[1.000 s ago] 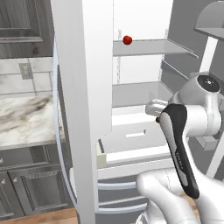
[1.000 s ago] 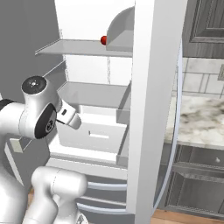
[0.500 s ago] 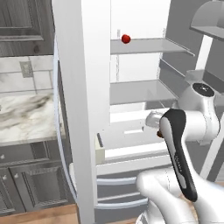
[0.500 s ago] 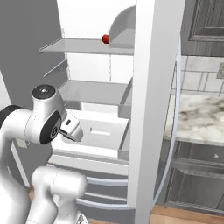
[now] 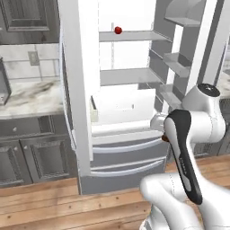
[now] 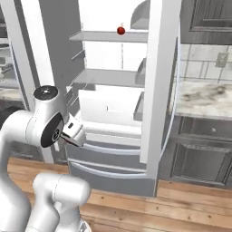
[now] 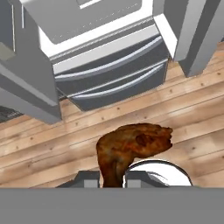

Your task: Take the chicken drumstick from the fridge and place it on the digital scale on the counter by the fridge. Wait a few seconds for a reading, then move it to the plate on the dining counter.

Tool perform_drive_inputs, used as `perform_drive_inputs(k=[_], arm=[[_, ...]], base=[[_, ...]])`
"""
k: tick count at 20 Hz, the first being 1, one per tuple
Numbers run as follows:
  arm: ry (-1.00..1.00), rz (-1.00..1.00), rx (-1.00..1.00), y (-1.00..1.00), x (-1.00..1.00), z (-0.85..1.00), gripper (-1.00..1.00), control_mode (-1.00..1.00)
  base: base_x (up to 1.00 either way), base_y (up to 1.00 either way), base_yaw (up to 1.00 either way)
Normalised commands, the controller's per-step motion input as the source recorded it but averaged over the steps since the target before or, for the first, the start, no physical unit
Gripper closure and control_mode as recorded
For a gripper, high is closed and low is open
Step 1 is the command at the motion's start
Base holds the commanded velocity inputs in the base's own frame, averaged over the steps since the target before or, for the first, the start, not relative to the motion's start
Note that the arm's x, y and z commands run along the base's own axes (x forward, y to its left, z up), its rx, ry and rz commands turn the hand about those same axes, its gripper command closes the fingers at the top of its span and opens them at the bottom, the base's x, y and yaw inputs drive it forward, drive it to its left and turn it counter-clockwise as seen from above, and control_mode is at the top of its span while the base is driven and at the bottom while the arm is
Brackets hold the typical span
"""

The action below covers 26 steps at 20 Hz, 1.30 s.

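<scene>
- in the hand view, the end effector was closed on the chicken drumstick, which hung between its tips over the wooden floor.
- the fridge stood open in front of me, its lower drawers shut and a small red fruit alone on an upper shelf.
- in the left base view a sliver of orange-brown showed at the wrist, just in front of the fridge drawers, so i judged the drumstick was out of the fridge and off the shelves.
- i took the step in hand to be the carry toward the weighing spot, with the pick done.
- a marble desk ran beside the fridge on the left, and another on the right; i could not make out the scale on either.
- the next move, as i judged it, called for turning to find the scale, then lowering the meat flat onto it before letting go.
</scene>
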Motion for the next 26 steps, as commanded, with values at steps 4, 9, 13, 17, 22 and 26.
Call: perform_drive_inputs(k=[4,9,13,17,22,26], arm=[[0.0,0.0,0.0,0.0,0.0,0.0,1.0,1.0],[0.0,0.0,0.0,0.0,0.0,0.0,1.0,1.0],[0.0,0.0,0.0,0.0,0.0,0.0,1.0,1.0],[0.0,0.0,0.0,0.0,0.0,0.0,1.0,1.0],[0.0,0.0,0.0,0.0,0.0,0.0,1.0,1.0],[0.0,0.0,0.0,0.0,0.0,0.0,1.0,1.0]], base=[[-0.82,0.72,0.0],[-0.42,1.0,0.1],[0.0,1.0,0.21],[0.17,1.0,0.21],[0.66,1.0,0.2],[0.98,0.94,0.16]])
